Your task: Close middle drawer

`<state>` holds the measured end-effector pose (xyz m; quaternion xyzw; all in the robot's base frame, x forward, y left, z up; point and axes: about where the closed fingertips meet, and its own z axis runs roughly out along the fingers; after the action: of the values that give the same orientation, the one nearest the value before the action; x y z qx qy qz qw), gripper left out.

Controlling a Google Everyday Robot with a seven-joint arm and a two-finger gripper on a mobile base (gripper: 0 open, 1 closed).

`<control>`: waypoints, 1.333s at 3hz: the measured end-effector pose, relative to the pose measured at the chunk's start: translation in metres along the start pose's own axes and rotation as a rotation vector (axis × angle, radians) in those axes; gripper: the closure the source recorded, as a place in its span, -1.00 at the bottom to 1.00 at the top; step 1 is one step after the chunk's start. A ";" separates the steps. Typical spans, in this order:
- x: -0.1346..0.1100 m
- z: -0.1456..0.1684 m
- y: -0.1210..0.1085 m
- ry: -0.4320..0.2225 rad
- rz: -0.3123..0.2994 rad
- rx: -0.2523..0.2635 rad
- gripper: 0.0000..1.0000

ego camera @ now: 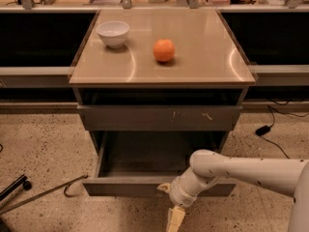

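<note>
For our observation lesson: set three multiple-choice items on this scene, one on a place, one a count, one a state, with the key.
1. Where is the gripper? A at the far counter; B far left on the floor; C low, in front of the middle drawer.
2. How many things lie on the cabinet top? A one; B two; C four.
3. The middle drawer is: A pulled out; B shut; C taken off.
Key: 1C, it hangs before the drawer's front; 2B, a white bowl and an orange; 3A, its inside shows.
</note>
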<state>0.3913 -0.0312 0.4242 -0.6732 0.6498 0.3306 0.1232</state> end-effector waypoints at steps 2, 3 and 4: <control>-0.008 -0.016 -0.042 -0.035 -0.024 0.047 -1.00; 0.008 -0.022 -0.053 -0.042 -0.010 0.085 -1.00; 0.018 -0.037 -0.073 -0.037 -0.003 0.123 -1.00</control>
<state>0.4703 -0.0586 0.4219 -0.6592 0.6655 0.3021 0.1770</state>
